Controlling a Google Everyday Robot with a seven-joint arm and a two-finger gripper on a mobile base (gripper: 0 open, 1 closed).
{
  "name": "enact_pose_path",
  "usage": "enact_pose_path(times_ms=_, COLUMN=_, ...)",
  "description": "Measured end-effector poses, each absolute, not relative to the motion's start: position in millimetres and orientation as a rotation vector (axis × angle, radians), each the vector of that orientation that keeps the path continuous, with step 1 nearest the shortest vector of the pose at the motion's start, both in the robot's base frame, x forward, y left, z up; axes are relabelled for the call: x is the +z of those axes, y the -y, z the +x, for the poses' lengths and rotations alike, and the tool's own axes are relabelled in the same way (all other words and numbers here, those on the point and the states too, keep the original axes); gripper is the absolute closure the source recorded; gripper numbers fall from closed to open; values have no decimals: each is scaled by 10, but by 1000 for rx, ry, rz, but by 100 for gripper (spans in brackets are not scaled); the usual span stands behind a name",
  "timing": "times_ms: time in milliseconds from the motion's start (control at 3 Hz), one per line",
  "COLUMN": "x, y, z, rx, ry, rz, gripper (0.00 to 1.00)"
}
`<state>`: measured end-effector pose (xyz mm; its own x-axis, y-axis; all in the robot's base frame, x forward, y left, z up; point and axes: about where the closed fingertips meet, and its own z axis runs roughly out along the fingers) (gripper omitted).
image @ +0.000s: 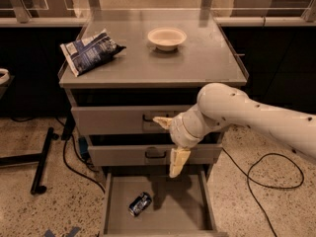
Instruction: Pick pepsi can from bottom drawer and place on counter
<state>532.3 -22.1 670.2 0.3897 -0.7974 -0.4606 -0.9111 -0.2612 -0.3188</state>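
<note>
Pepsi can (140,204) on its side in bottom drawer (183,212); claw (171,143) above it, spread wide, empty.

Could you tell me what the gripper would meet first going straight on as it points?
Probably the bare floor of the bottom drawer, right of the pepsi can; the gripper hangs above it, depth unclear.

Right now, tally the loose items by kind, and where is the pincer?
Pepsi can: 1, in the bottom drawer
Snack bag: 1, on the counter
Bowl: 1, on the counter
Total: 3
Pincer: above the bottom drawer, right of the can.
</note>
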Motion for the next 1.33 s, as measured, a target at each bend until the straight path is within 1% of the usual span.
enact_pose_path(times_ms=333, x=6730, y=214, z=5340, rx=227, ry=-1477, rz=-2152, gripper=0)
enact_pose_path(times_ms=667, x=6505, y=160, z=5422, rx=230, ry=-1435, rz=-2269, gripper=0)
enact_pose_path(times_ms=1333, x=5459, y=95, z=5435, rx=379, ry=-1349, rz=-2457, gripper=0)
